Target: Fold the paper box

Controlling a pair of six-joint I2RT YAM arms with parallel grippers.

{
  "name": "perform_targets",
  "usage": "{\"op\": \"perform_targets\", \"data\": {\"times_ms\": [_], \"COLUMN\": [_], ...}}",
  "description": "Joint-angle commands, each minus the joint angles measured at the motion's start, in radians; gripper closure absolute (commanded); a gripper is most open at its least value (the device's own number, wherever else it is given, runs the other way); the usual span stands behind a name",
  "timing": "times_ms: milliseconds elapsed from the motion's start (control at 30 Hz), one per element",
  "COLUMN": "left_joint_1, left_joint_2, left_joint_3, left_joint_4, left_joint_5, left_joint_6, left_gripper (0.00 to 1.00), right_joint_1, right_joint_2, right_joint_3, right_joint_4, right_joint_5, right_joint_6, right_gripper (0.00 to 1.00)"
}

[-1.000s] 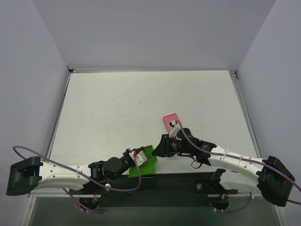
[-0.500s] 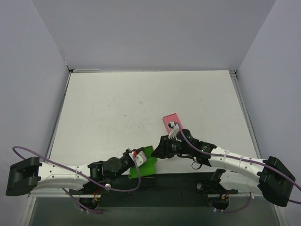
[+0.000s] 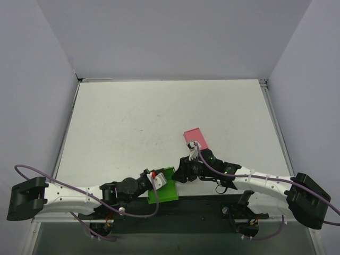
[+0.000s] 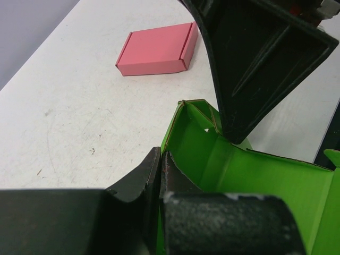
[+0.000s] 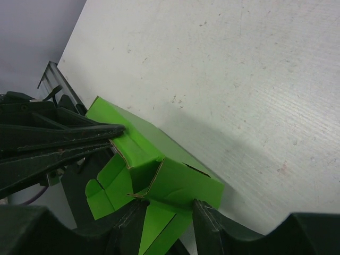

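Paper box [image 3: 167,190] (green, open) seemingly has a right gripper [image 5: 169,211] finger inside.

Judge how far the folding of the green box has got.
Done: the side walls of the paper box stand up. In hand: the left pincer is shut on one wall; the right pincer straddles a corner flap, jaws apart. Left: end flaps and a tab stick out unfolded, and the top is open.
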Motion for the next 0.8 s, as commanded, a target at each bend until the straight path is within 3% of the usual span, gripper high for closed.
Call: {"op": "perform_targets", "data": {"times_ms": [0,433,767], "left_joint_1": [-0.004,-0.004,-0.006], "left_joint_2": [0.012,0.125,0.197], "left_joint_3": [0.03,0.068,0.108], "left_joint_4": [0.132,0.123,0.113], "left_joint_5": [0.111,0.14,0.071], "left_joint_6": [-0.055,-0.067,-0.075], "left_gripper": [1.0,1.0,1.0], "right_joint_1": [0.011,0.011,0.031], "right_joint_2": [0.027,0.013,-0.002], "right_joint_3": [-0.024,-0.019,-0.012], "right_joint_4": [0.124,0.189,0.197], "right_joint_5": [0.048,0.085,0.073], "right_joint_6": [-0.056,-0.091,-0.06], "right_gripper": [0.6,0.65,0.69]}}
